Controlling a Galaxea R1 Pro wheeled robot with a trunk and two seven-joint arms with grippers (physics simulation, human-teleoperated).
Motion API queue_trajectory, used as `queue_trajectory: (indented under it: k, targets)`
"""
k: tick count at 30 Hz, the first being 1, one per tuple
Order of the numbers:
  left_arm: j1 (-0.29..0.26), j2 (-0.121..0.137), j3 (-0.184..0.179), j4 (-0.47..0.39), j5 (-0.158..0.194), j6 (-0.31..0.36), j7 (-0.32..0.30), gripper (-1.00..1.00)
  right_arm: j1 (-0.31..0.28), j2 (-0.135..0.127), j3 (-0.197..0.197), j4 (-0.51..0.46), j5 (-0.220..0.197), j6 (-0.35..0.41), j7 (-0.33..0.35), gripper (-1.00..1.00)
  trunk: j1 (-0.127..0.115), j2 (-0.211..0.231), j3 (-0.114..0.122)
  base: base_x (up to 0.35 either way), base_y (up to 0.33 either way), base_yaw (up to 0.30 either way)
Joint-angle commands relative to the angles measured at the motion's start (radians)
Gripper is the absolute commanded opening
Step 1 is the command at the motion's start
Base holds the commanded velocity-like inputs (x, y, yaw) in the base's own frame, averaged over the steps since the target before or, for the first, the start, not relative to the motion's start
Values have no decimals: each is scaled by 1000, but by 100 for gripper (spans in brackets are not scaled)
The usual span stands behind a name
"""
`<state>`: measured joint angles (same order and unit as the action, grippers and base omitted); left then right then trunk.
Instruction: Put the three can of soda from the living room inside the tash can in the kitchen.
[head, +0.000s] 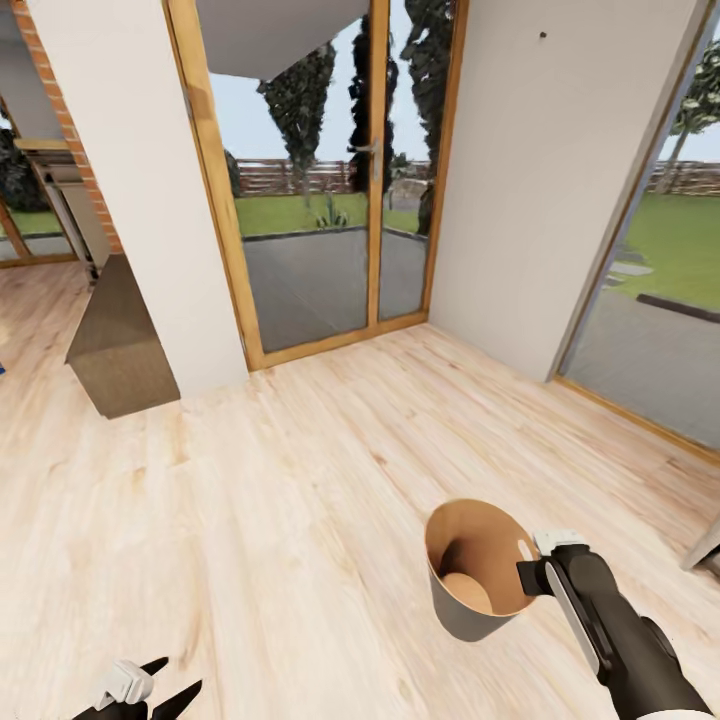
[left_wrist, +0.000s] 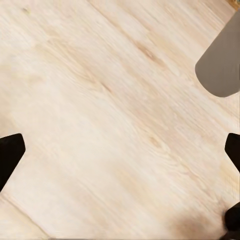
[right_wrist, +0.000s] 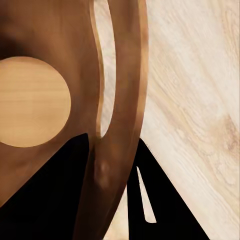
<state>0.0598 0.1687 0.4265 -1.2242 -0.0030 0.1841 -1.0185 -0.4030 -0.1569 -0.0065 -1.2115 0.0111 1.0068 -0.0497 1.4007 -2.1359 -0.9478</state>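
**Bin in hand, one can barely in sight**

At my right gripper: jaws closed across the tash can rim, one finger inside, bin hanging clear of the plank floor, empty, carried for filling. Left gripper spread wide, holding nothing, low beside me. Glass doors ahead.

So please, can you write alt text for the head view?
The right pincer grips the rim of the trash can, carried tilted above a light wood floor. Glass doors ahead show a garden. The left pincer is open at the lower edge.
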Motion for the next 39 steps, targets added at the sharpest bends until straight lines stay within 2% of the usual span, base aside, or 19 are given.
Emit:
queue_trajectory:
  k: [1, 27, 39]
  targets:
    - [0, 0, 0, 0, 0, 0, 0, 100, 0, 0, 0, 0, -10, 0, 1, -100, 0, 0, 0, 157, 270, 293]
    - [0, 0, 0, 0, 0, 0, 0, 100, 0, 0, 0, 0, -9, 0, 1, -100, 0, 0, 0, 128, 292, 293]
    - [0, 0, 0, 0, 0, 0, 0, 100, 0, 0, 0, 0, -9, 0, 1, -100, 0, 0, 0, 227, 259, 293]
